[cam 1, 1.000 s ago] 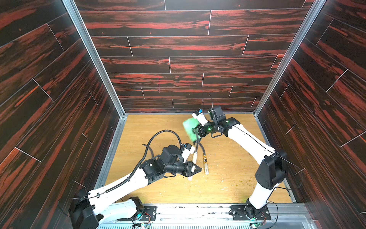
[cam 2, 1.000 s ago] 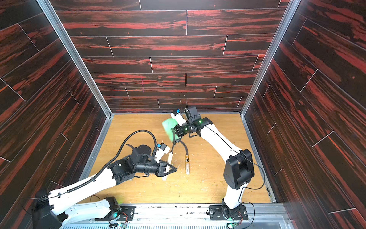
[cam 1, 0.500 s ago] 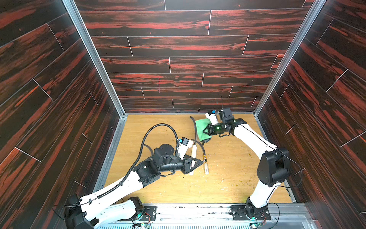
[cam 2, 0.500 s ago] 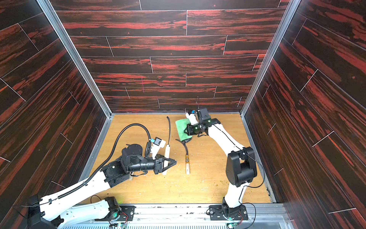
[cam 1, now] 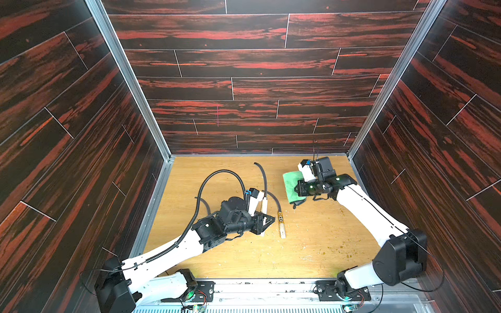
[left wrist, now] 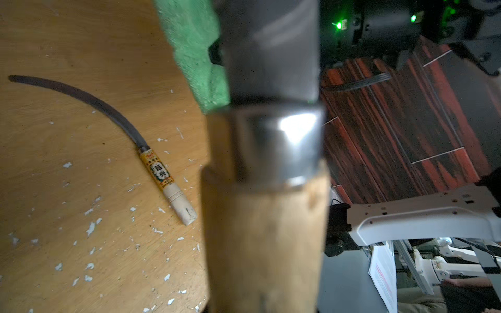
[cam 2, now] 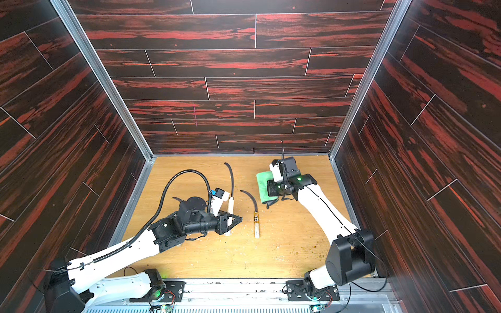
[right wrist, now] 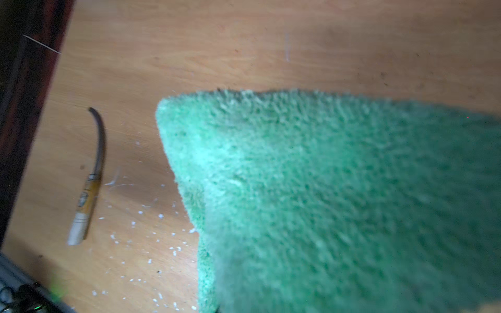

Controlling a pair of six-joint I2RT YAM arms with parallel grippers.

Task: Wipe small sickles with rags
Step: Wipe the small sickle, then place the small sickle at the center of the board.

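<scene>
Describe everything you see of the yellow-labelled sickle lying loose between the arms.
The loose sickle has a thin, dark, curved blade and a pale wooden handle, wrapped near the blade in a yellow label with dark print. It lies flat on the wooden table among pale flecks, blade toward the back wall; nothing else touches it.

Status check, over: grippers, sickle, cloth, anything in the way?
Left gripper shut on plain-handled sickle. Right gripper shut on green cloth, not touching it. Labelled sickle lies on table between them.
</scene>
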